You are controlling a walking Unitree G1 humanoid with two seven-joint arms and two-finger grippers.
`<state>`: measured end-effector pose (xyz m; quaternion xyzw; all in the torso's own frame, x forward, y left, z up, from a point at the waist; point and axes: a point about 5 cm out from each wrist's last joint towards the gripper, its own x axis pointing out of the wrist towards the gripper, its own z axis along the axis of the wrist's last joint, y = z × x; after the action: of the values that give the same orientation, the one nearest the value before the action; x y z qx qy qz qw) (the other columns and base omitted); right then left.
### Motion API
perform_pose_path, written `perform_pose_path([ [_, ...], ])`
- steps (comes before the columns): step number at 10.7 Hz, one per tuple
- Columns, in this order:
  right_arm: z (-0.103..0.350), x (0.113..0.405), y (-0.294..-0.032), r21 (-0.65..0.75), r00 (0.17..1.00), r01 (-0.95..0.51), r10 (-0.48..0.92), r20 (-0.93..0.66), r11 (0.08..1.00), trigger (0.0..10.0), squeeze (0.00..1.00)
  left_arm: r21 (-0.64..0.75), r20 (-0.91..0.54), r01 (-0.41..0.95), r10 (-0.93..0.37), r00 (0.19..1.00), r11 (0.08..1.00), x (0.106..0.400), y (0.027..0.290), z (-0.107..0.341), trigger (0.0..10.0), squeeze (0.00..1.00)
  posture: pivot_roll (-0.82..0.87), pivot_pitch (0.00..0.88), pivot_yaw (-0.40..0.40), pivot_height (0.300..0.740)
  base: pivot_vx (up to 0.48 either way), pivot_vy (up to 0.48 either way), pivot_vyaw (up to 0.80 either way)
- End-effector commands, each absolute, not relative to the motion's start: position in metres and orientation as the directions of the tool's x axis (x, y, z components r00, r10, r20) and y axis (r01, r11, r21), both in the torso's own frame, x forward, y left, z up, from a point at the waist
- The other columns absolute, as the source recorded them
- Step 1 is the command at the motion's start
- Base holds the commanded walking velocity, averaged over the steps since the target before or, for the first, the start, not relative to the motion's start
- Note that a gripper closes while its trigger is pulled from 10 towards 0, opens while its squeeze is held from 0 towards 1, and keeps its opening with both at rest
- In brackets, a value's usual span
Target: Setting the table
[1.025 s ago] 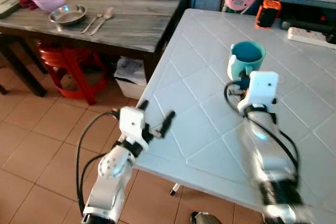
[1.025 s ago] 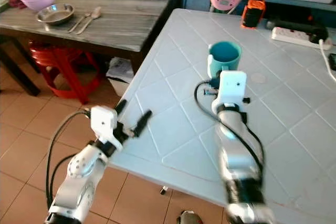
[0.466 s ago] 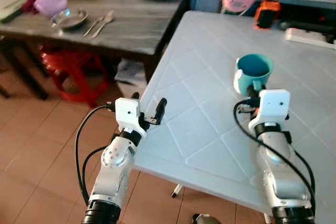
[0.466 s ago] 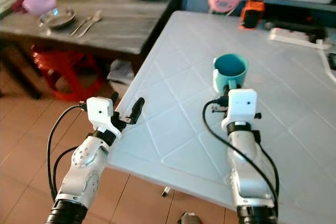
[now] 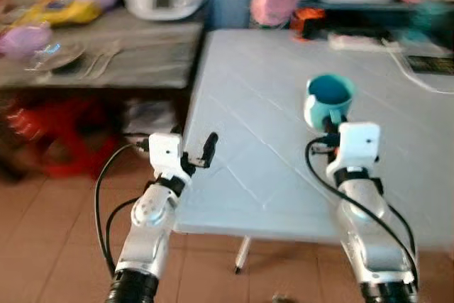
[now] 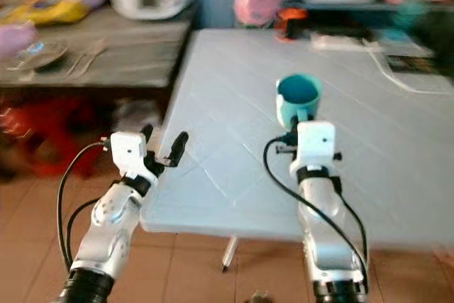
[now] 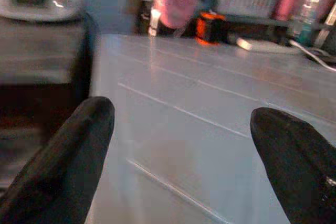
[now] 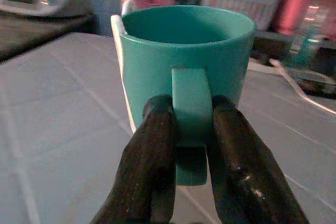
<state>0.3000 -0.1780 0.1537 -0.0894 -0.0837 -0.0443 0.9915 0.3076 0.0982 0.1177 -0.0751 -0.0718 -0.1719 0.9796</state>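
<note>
Mugs: one teal mug (image 8: 185, 61) held above white worktop (image 5: 262, 147) | right hand (image 8: 191, 124) clamped on its handle | left hand (image 7: 178, 156) spread wide, empty, at worktop edge

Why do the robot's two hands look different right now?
The right gripper is shut on the handle of the teal mug; the left gripper holds nothing. The right gripper's fingers press close together on the handle, while the left gripper's fingers are spread wide. The right gripper is over the white table; the left gripper hovers at its edge. Both have two black fingers.
</note>
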Motion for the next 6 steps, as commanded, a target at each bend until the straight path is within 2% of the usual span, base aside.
perform_pose_path([
  [1,0.1557,0.2997,-0.1750,-0.163,0.980,0.100,-0.069,0.184,0.982,10.0,0.00,-0.116,0.162,0.362,-0.342,0.926,0.925,0.3052,0.0970,0.1157,10.0,0.00,-0.23,0.068,0.073,0.740,0.000,0.420,0.00],
  [6,0.1544,0.2997,-0.1691,-0.173,0.981,0.086,-0.053,0.186,0.981,10.0,0.00,-0.123,0.163,0.367,-0.346,0.924,0.922,0.3055,0.0929,0.1151,10.0,0.00,-0.23,0.071,0.071,0.740,0.000,0.441,0.00],
])
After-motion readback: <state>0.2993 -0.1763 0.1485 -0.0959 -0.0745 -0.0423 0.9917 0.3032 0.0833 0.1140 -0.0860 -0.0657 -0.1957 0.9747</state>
